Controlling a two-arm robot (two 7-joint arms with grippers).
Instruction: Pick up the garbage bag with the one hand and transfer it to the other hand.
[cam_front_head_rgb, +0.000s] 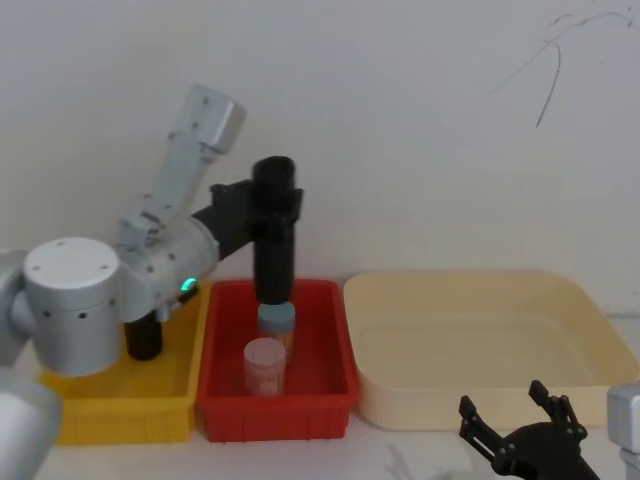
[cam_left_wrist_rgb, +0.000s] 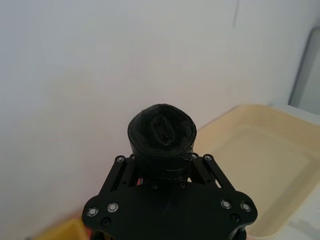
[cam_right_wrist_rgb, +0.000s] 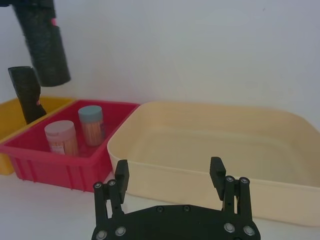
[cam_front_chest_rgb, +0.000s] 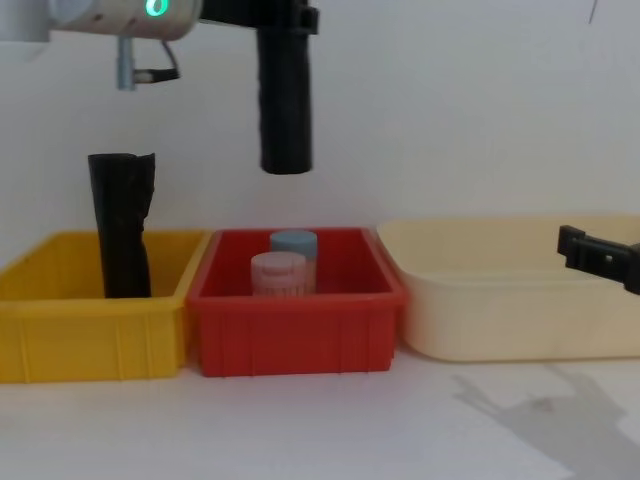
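Jaws clamped, left gripper (cam_left_wrist_rgb: 163, 160) holds garbage bag (cam_front_head_rgb: 273, 262) above jars (cam_front_head_rgb: 265, 365) in red bin (cam_front_head_rgb: 276, 416); right gripper (cam_right_wrist_rgb: 170, 172) splayed.

The garbage bag (cam_front_chest_rgb: 286, 100) hangs over the middle bin (cam_front_chest_rgb: 300, 345) holding two jars (cam_front_chest_rgb: 278, 275); another roll (cam_front_chest_rgb: 120, 225) stands in the left bin (cam_front_chest_rgb: 90, 345).

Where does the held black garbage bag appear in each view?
Head: garbage bag upright at centre-left, in the left gripper, above the red bin.
Left wrist: mid-picture, seen end-on.
Right wrist: far off, high beyond the red bin.
Chest: upper centre-left, hanging over the red bin.
Shared landmark: the cream tray.
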